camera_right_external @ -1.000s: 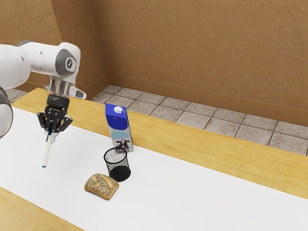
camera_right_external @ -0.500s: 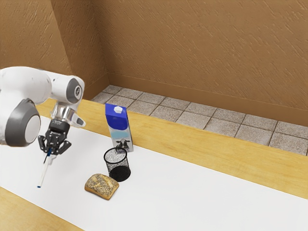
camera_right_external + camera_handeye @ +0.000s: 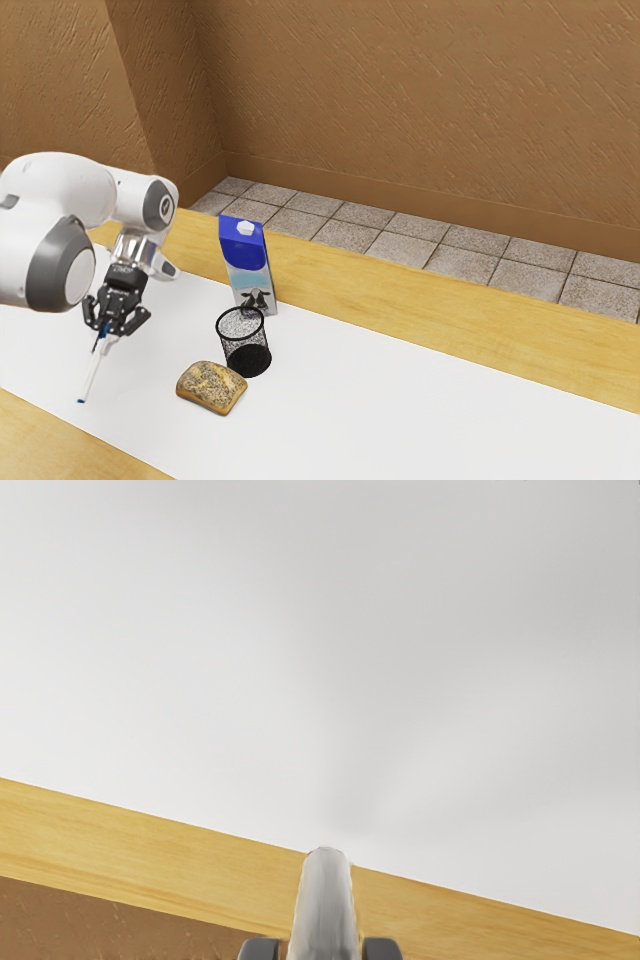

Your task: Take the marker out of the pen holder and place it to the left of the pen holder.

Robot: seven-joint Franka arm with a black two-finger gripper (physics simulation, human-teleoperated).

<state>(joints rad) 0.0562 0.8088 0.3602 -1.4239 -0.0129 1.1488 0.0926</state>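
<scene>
In the exterior view my gripper [image 3: 104, 338] points down over the white table covering, shut on the marker [image 3: 91, 375], a white pen with blue ends that hangs slightly tilted. The marker's lower end is close to the surface; whether it touches, I cannot tell. The black mesh pen holder [image 3: 245, 342] stands upright toward the exterior view's right of the gripper, with no marker in it. In the wrist view the marker [image 3: 324, 905] extends between the two fingertips of the gripper [image 3: 322, 950].
A seeded piece of bread [image 3: 211, 387] lies beside the pen holder, on its near side. Behind the holder stands a blue and white milk carton [image 3: 247, 265]. Wooden table edge [image 3: 420, 295] runs along the far side of the white covering.
My gripper has come down with the marker in it and shifted nearer to the exterior camera. The pen holder, bread and carton have stayed where they were.
</scene>
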